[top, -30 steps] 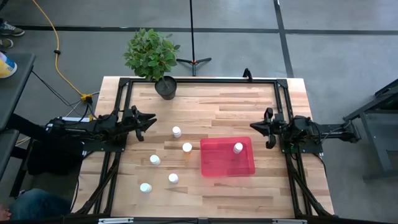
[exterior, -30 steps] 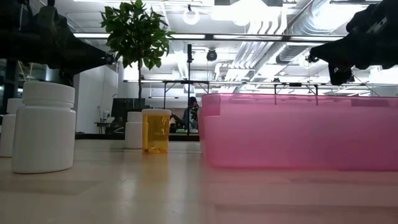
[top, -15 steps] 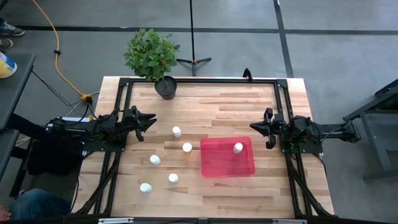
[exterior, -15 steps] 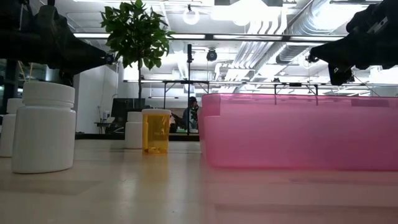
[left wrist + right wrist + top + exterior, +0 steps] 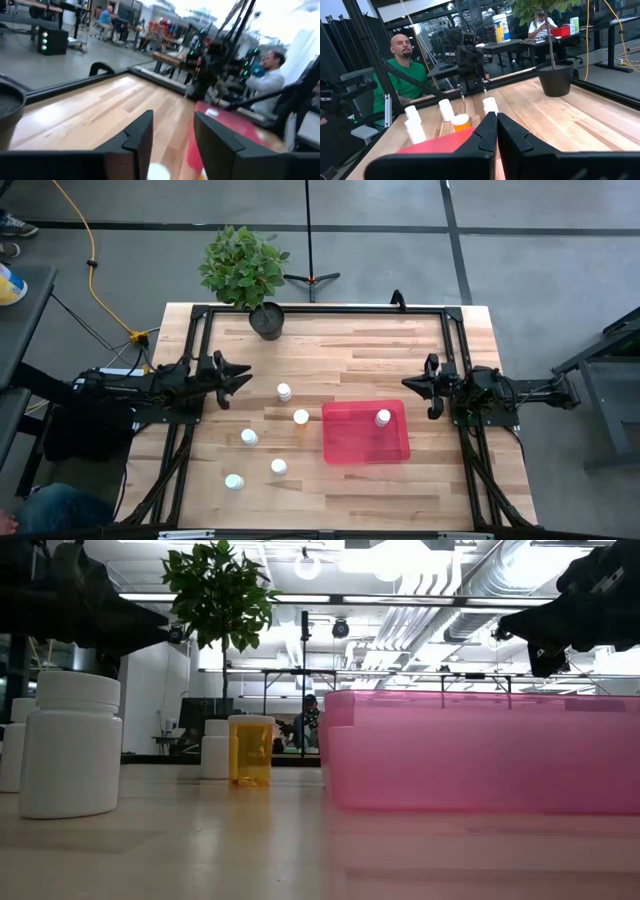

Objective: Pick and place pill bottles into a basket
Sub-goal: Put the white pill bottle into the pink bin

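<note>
The red tray (image 5: 365,442) lies right of the table's middle, with one white pill bottle (image 5: 383,417) standing on its floor near the far right corner. Several more white bottles stand on the wood to its left: (image 5: 284,391), (image 5: 248,437), (image 5: 278,467), (image 5: 234,481). An orange vial with a white cap (image 5: 301,417) stands beside the tray. My left gripper (image 5: 243,372) is open and empty above the table's left side, left of the bottles. My right gripper (image 5: 412,385) is shut and empty just beyond the tray's right far corner.
A dark plant pot (image 5: 267,321) with a leafy plant stands at the table's far edge. A black frame (image 5: 320,309) runs around the table. People sit in the room beyond, seen in the wrist views. Bare wood lies along the far side and near the front edge.
My left gripper has risen a little over the table's left side, staying open. The bottles, the tray and my right arm have kept still.
</note>
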Robot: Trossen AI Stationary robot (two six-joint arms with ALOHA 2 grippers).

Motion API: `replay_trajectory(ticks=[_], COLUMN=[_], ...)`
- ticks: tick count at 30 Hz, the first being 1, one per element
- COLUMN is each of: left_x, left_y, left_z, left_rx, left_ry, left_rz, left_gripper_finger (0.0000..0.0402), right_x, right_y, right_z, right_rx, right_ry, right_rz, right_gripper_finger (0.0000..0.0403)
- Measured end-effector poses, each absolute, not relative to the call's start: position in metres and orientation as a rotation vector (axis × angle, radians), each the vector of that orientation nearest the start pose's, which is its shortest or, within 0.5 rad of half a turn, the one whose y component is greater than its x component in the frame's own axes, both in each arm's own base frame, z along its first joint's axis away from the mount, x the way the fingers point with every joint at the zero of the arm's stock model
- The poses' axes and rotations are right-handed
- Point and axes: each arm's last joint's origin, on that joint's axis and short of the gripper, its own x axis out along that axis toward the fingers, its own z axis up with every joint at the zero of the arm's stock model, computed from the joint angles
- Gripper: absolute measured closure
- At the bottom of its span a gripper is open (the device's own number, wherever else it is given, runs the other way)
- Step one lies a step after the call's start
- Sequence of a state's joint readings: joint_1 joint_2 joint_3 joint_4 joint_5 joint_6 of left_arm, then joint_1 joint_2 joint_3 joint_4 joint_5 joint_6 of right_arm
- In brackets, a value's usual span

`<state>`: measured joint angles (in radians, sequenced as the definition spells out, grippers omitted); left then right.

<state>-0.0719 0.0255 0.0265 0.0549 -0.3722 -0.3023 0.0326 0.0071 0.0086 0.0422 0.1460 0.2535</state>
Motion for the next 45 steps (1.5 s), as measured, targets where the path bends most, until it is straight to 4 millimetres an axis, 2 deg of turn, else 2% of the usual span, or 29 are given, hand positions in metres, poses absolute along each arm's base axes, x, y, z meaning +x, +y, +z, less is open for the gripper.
replay_trajectory(ticks=[6,10,16,20,25,32,39,45], left_x=[0.097,0.097,0.091,0.092,0.104,0.125,0.147,0.167], left_y=[0.004,0.003,0.004,0.003,0.003,0.0,-0.002,-0.002], left_z=[0.18,0.188,0.234,0.258,0.272,0.291,0.306,0.31], left_rx=[-0.312,-0.344,-0.222,-0.094,-0.035,-0.003,-0.02,-0.164], left_ry=[-0.138,-0.19,-0.252,-0.133,0.085,0.263,0.353,0.375], left_rz=[0.287,0.262,0.261,0.28,0.289,0.262,0.259,0.327], left_gripper_finger=[0.0147,0.012,0.013,0.0143,0.0148,0.0149,0.0149,0.0149], right_x=[0.097,0.097,0.097,0.097,0.097,0.097,0.097,0.097], right_y=[-0.001,-0.001,-0.001,-0.001,-0.001,-0.001,-0.001,-0.001], right_z=[0.17,0.17,0.17,0.17,0.17,0.17,0.17,0.17], right_rx=[0.257,0.257,0.257,0.257,0.257,0.257,0.257,0.257], right_ry=[-0.057,-0.057,-0.057,-0.057,-0.057,-0.056,-0.056,-0.057], right_rz=[-0.108,-0.108,-0.108,-0.108,-0.108,-0.108,-0.108,-0.108], right_gripper_finger=[0.0399,0.0401,0.0399,0.0401,0.04,0.0399,0.0399,0.04])
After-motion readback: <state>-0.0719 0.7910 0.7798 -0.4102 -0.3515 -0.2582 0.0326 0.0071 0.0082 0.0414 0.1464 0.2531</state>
